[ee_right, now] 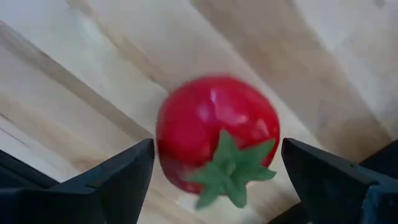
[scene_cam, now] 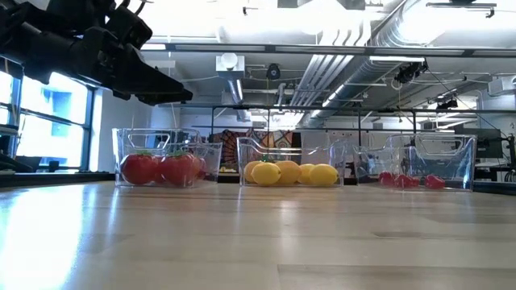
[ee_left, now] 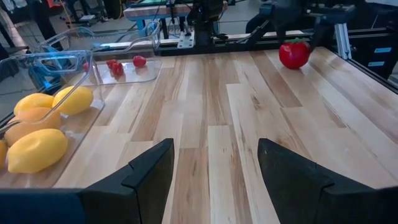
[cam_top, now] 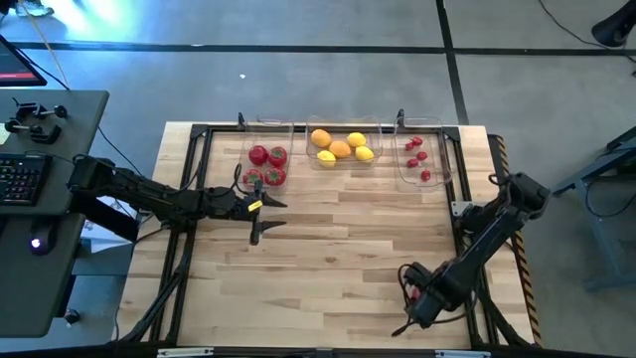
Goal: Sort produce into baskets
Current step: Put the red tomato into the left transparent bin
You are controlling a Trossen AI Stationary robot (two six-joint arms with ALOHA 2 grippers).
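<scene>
Three clear baskets stand in a row at the far edge. The left one (cam_top: 266, 164) holds red tomatoes, the middle one (cam_top: 343, 147) yellow and orange citrus, the right one (cam_top: 419, 159) small red berries. One red tomato with a green top (ee_right: 211, 124) lies on the table near the front right, and it also shows in the left wrist view (ee_left: 294, 54). My right gripper (cam_top: 415, 306) is open above it, pointing down, one finger on each side. My left gripper (cam_top: 268, 219) is open and empty above the table, just in front of the tomato basket. My right gripper's fingers (ee_right: 124, 177) stand close on either side of the tomato, coming from above. I cannot tell whether they touch it. The tomato lies on the table with its green top toward the camera.
A black frame (cam_top: 199, 134) runs around the wooden tabletop. A desk with a keyboard (cam_top: 20, 179) stands off the table's left. The middle of the tabletop (cam_top: 348, 239) is bare wood.
</scene>
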